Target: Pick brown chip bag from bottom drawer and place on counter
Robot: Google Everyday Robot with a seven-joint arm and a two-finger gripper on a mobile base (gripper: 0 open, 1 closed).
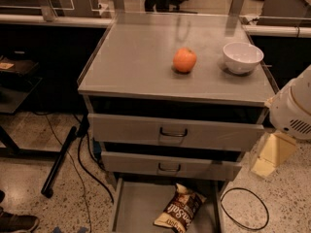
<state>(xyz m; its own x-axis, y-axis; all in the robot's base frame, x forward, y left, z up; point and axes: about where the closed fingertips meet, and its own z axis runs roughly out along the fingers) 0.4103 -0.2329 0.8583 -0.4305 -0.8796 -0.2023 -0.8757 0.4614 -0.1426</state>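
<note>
Brown chip bag (180, 212): bottom drawer (133, 205), nearer right wall; gripper (273, 154): beyond counter (141, 57) right edge, state cannot be told

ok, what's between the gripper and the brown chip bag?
Camera view: gripper hangs right of the cabinet. Between it and the brown chip bag: floor, a black cable loop, the bottom drawer's right wall.

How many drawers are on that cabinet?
3: top drawer under the counter, middle drawer below it, bottom drawer pulled out, holding the chip bag. None looks hidden. The gripper hangs right of them.
</note>
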